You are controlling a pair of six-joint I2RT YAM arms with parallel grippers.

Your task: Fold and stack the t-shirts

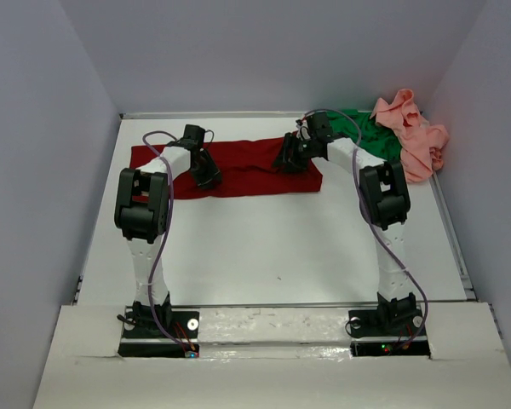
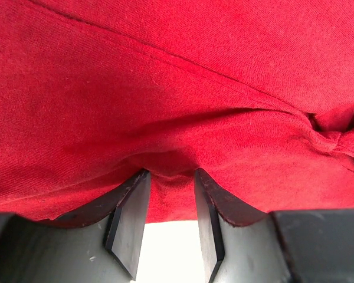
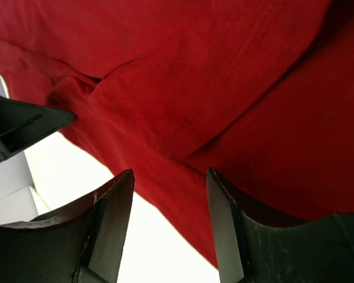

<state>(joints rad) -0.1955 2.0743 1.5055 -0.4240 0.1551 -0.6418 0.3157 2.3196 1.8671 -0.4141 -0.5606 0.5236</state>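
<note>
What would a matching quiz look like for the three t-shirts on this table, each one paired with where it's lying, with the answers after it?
Column one:
1. dark red t-shirt
2. green t-shirt
3. salmon pink t-shirt

Column two:
A. bunched up in the far right corner
B. spread out flat across the far middle of the table
C. crumpled between the other two shirts

Pairs: 1-B, 2-C, 3-A.
</note>
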